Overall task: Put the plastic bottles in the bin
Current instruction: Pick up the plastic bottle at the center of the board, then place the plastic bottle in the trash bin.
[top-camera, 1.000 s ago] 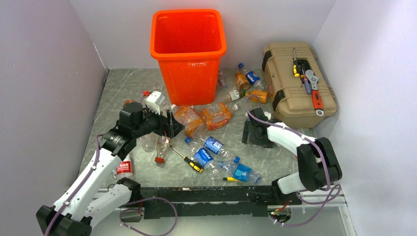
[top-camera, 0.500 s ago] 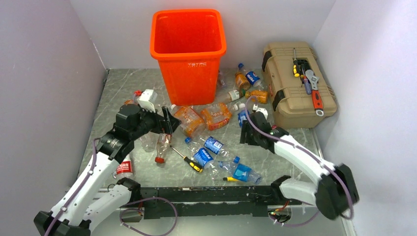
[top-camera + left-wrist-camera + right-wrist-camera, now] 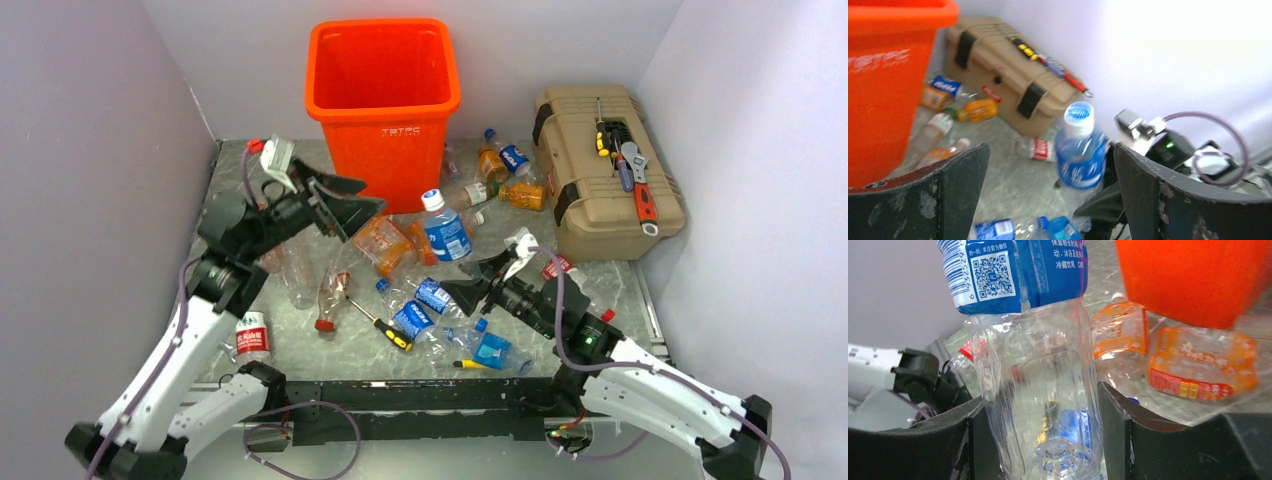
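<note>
The right tool (image 3: 1040, 420) grips a blue-labelled bottle (image 3: 446, 235) by its clear lower end, cap up, held aloft just near of the bin (image 3: 385, 108). Hold it up until the left tool has gripped it, then release. The left tool (image 3: 350, 200), jaws wide and empty at the bin's left, is best moved in to take the bottle by its cap end.

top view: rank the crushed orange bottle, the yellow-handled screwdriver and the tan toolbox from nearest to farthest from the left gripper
1. crushed orange bottle: right beside the open left gripper, on the side toward the arm bases.
2. yellow-handled screwdriver: centre of the table, closer to the arm bases.
3. tan toolbox: far right, against the wall.
</note>
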`<state>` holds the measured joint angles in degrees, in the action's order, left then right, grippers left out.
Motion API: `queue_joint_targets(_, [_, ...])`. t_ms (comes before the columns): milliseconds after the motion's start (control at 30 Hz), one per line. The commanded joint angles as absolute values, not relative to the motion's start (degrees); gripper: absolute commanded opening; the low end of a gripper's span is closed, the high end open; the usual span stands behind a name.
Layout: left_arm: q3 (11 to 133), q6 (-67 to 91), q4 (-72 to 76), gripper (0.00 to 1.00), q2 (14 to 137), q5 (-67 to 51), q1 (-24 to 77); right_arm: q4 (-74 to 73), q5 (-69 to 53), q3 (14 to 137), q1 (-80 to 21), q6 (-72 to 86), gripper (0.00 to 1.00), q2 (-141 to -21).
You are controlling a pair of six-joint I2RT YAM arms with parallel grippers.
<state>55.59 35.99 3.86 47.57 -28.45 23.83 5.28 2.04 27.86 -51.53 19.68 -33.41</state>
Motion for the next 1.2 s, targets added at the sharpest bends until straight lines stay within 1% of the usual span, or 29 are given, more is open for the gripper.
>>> queue_joint_targets(0, [62.5, 43.2, 16.2, 0.99, 55.8, -43.5, 24.1, 22.6, -3.3, 25.4, -53.7, 16.7, 0.48, -35.7])
queue_joint_targets(100, [64.8, 45.1, 19.7, 0.98, 59.9, -46.7, 26.0, 27.5, -3.3, 24.9, -54.4, 17.2, 0.48, -37.2])
queue_joint_targets(233, [68.0, 37.4, 12.2, 0.95, 62.8, -43.9, 31.8, 30.1, -3.7, 25.2, -54.9, 17.4, 0.48, -38.6])
queue_joint_targets(367, [68.7, 34.1, 9.6, 0.9, 64.0, -41.7, 35.7, 30.9, -3.8, 25.5, -55.3, 17.3, 0.48, -39.4])
queue_joint_targets(500, [69.2, 33.3, 8.9, 0.84, 64.5, -39.9, 36.6, 30.6, -3.8, 25.9, -55.8, 17.0, 0.48, -39.6])
queue_joint_targets(533, [69.2, 33.3, 9.2, 0.82, 64.6, -39.7, 36.8, 30.3, -3.6, 26.0, -56.0, 16.9, 0.47, -39.7])
queue_joint_targets(633, [69.4, 33.4, 10.0, 0.67, 64.8, -39.9, 37.1, 30.0, -3.3, 25.9, -56.2, 16.8, 0.47, -39.7])
queue_joint_targets(733, [69.5, 33.2, 9.9, 0.48, 65.2, -40.3, 37.3, 29.7, -3.0, 25.7, -56.4, 16.8, 0.47, -39.9])
queue_joint_targets(833, [68.9, 33.1, 10.7, 0.24, 65.0, -40.0, 37.6, 28.4, -2.9, 26.1, -56.6, 16.6, 0.48, -40.5])
queue_joint_targets(867, [68.6, 32.8, 11.1, 0.14, 64.8, -39.8, 37.7, 27.9, -3.0, 26.4, -56.6, 16.9, 0.51, -40.6])
queue_joint_targets(900, [68.4, 32.6, 11.3, 0.05, 64.6, -39.6, 37.7, 26.8, -2.9, 26.9, -56.7, 17.4, 0.61, -40.9])
queue_joint_targets(933, [68.4, 32.3, 11.2, 0.0, 64.4, -39.1, 37.7, 24.8, -2.6, 28.0, -56.6, 18.0, 0.74, -41.3])
queue_joint_targets(1000, [68.9, 31.0, 10.2, 0.0, 64.0, -38.0, 37.7, 19.0, -1.6, 31.2, -56.7, 19.3, 0.96, -42.0])
queue_joint_targets(1033, [69.8, 29.7, 9.2, 0.0, 63.7, -37.2, 37.7, 16.1, -0.6, 32.7, -56.6, 20.1, 0.99, -42.0])
queue_joint_targets(1167, [76.4, 20.5, 1.5, 0.0, 62.4, -28.3, 37.6, 4.8, 6.4, 38.1, -56.6, 23.3, 1.0, -41.0])
